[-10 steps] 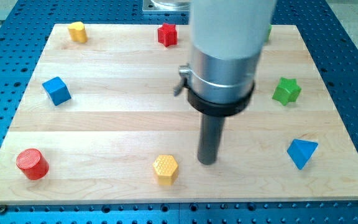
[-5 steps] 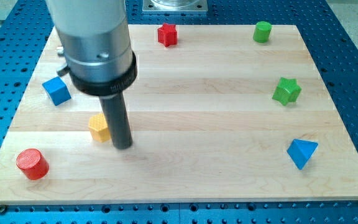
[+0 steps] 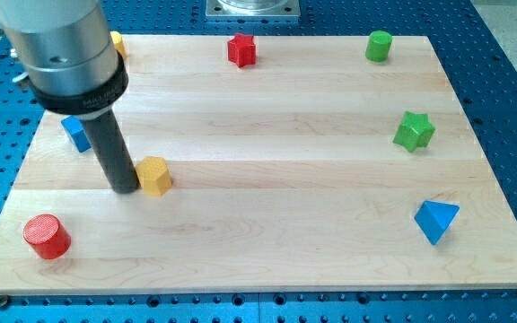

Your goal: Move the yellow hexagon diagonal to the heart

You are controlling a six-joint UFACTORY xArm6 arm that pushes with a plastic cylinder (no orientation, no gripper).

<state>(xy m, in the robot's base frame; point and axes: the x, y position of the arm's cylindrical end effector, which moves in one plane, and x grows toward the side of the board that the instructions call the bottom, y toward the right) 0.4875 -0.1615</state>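
Observation:
The yellow hexagon [image 3: 155, 175] lies left of the board's middle. My tip [image 3: 125, 188] rests on the board right beside the hexagon's left side, touching or nearly touching it. The yellow heart [image 3: 116, 41] sits at the view's top left corner, mostly hidden behind the arm's grey body. The blue cube [image 3: 75, 134] is just left of the rod, partly hidden by it.
A red cylinder [image 3: 46, 237] stands at the bottom left. A red star [image 3: 241, 49] and a green cylinder [image 3: 379, 45] sit along the top edge. A green star [image 3: 414, 131] and a blue triangle [image 3: 435, 220] are at the right.
The hexagon was pushed from the bottom middle up and left. My tip went from the hexagon's right side to its left side, and the arm moved left across the board.

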